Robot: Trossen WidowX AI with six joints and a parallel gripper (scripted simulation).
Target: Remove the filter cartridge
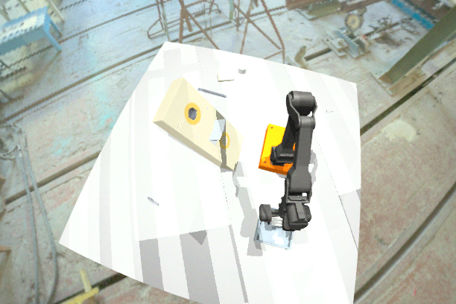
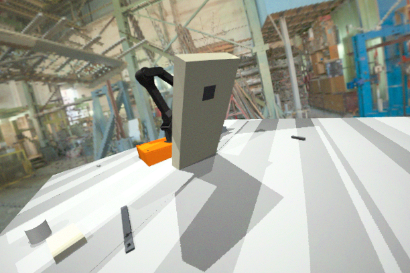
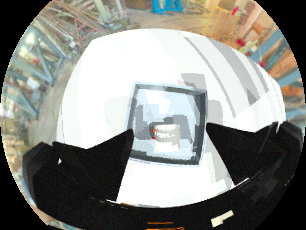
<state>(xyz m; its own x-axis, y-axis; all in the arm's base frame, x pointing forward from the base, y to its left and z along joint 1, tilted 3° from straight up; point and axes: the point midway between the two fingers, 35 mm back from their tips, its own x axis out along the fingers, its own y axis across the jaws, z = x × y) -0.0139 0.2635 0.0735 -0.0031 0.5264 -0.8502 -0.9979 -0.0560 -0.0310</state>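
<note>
The tray [image 1: 257, 235] [image 3: 201, 111] is a small pale blue, square, walled tray at the front. The cartridge [image 3: 166, 138] is whitish and ridged with small red marks at its left; it shows inside the tray walls, near the gripper side. Whether it lies flat on the floor I cannot tell. My gripper [image 1: 276, 217] [image 3: 171, 130] is open above the tray, its fingers wide on either side with free space to the cartridge in the wrist view. The beige service panel [image 1: 171, 110] [image 2: 201, 126] has a dark round opening [image 1: 192, 113] ringed in yellow.
An orange box [image 1: 269, 147] [image 2: 154, 154] is the base of the arm. A bluish wedge-like piece [image 1: 217, 130] is on the panel near a second yellow ring. A dark strip [image 1: 212, 92] [image 2: 126, 226], a grey cylinder [image 1: 241, 71] [image 2: 38, 233] and a cream block [image 1: 225, 77] [image 2: 66, 241] lie behind the panel.
</note>
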